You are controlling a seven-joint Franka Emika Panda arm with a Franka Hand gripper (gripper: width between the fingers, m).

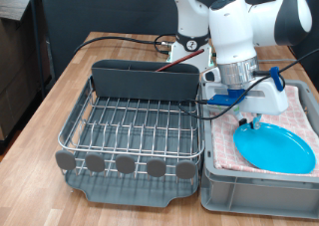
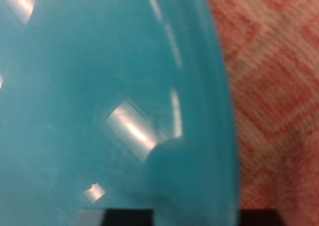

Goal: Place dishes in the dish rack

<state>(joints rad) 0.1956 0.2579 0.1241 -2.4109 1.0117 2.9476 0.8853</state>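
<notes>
A: One plate (image 1: 276,147) is all I can find of the dishes. It is round, flat and light blue, and it lies in the grey crate (image 1: 231,195) at the exterior view's right, on the pink checked cloth (image 1: 302,115) that lines it.

B: And the dish rack (image 1: 130,136)?

A: It stands just beside the crate, at the exterior view's left. It is a silver wire grid on a dark grey tray, with a tall grey compartment (image 1: 146,82) at its back and a row of round grey discs (image 1: 125,164) along its front. I see no dish on the wires. Both stand on a wooden table (image 1: 45,102).

B: Where is the gripper (image 1: 251,117)?

A: Low over the crate, at the plate's far edge towards the exterior view's top. The white arm (image 1: 234,32) comes down from above, and black cables (image 1: 130,39) run behind the rack.

B: Is it clenched on the plate?

A: No; whether it is closing I cannot tell. In the exterior view the fingers meet the plate's rim or come very near it, but the spot is too small to tell which. The wrist view is filled almost wholly with the plate's glossy blue surface (image 2: 100,97), seen very close and blurred, with the checked cloth (image 2: 274,77) beside its curved edge. No fingertip shows clearly there.
</notes>
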